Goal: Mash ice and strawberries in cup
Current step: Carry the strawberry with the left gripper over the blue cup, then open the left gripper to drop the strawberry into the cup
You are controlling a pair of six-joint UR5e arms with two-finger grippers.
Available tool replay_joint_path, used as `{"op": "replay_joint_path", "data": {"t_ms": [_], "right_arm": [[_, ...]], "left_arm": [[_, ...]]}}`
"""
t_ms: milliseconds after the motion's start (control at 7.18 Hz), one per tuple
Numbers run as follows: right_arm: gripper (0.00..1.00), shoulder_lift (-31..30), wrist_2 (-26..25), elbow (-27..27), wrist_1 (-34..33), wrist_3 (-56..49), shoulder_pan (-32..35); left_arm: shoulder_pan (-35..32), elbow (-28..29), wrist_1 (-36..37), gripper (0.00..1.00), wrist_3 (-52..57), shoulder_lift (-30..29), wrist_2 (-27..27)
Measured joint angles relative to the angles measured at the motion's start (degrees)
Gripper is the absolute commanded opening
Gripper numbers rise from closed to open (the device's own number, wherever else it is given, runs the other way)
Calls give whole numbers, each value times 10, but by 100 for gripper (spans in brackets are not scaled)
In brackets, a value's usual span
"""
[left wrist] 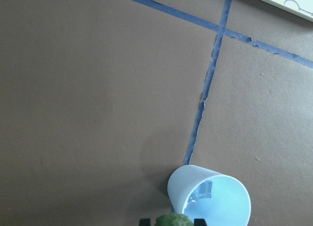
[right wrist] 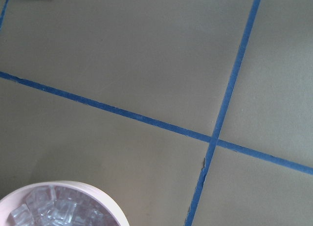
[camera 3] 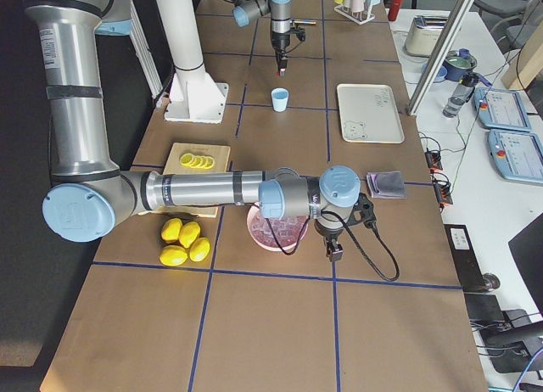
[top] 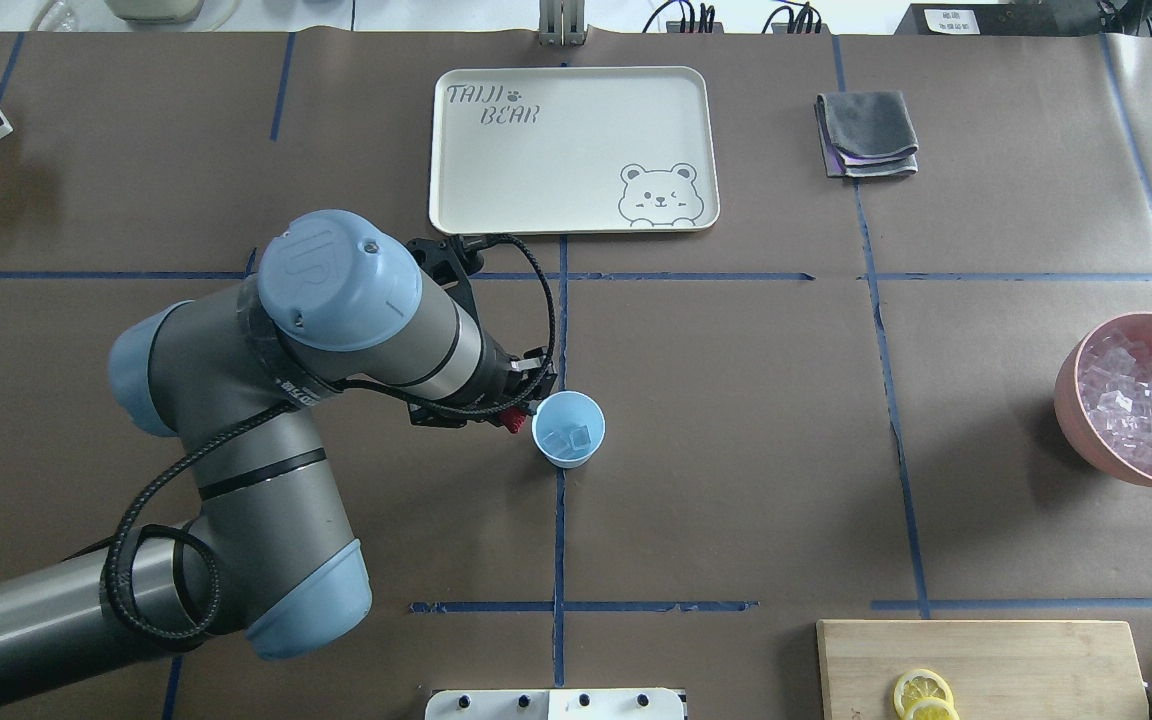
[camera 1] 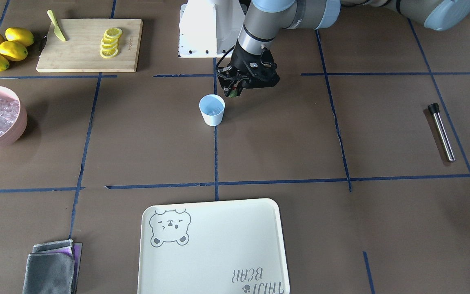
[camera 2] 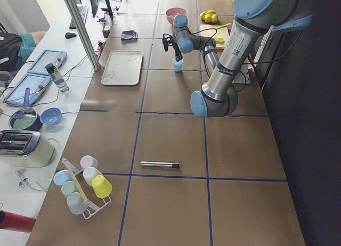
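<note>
Left gripper [camera 1: 234,92] is seen closed on the strawberry [left wrist: 173,220], and the green cap of the berry is gripped between the two fingertips at the bottom edge of the left wrist view. The cup [top: 568,429] is placed upright on the table [top: 736,450], just beside this gripper, toward the robot's right. In the overhead view the red side of the berry is found at the left rim of the cup and not over the opening. In the exterior right view the gripper is held higher than the cup. A few ice cubes [top: 574,437] are seen on the pale blue bottom of the cup. The right gripper [camera 3: 334,253] is held far from the cup, near the pink bowl [top: 1064,400], which is filled with more ice. It is shown only in the side view, so it cannot be told if its jaws are apart or together
</note>
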Motion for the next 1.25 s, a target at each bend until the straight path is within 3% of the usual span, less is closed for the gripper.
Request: {"op": "replay_joint_path", "data": {"t_ms": [418,557,697,836,1254], "right_arm": [[99,-3,0,0,0,2,1],[99,-3,0,0,0,3,1],[99,-3,0,0,0,5,1],[99,-2,0,0,0,5,1],[99,-3,0,0,0,6,0]], "left_arm": [[12,72,-37,2,-4,-41,18],[15,87,-46,8,-4,-48,20],[17,93,-49,31,-4,-50,20],[19,95,-51,99,-3,-50,20],[19,90,-51,100,2,-47,20]]}}
